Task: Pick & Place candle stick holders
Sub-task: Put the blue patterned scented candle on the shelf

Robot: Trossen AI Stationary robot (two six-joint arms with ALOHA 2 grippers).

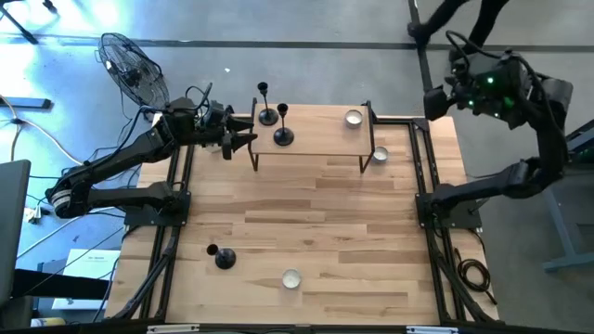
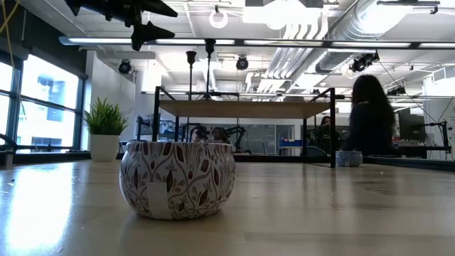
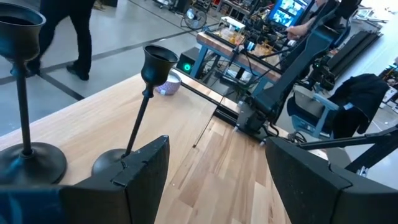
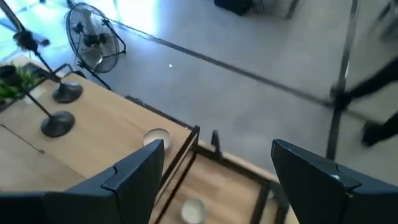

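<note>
Hovering open-jawed, the left tool [image 1: 249, 141] stays still beside two slim black holders [image 1: 283, 135] on the pale wooden shelf [image 1: 320, 139].

two holders on the raised shelf, just ahead of the left gripper [image 1: 249, 141]

both candle stick holders [image 1: 283, 135] stand on the shelf [image 1: 316, 144]; one tealight cup [image 1: 354, 118] sits farther along it, well beyond the fingers.
</note>
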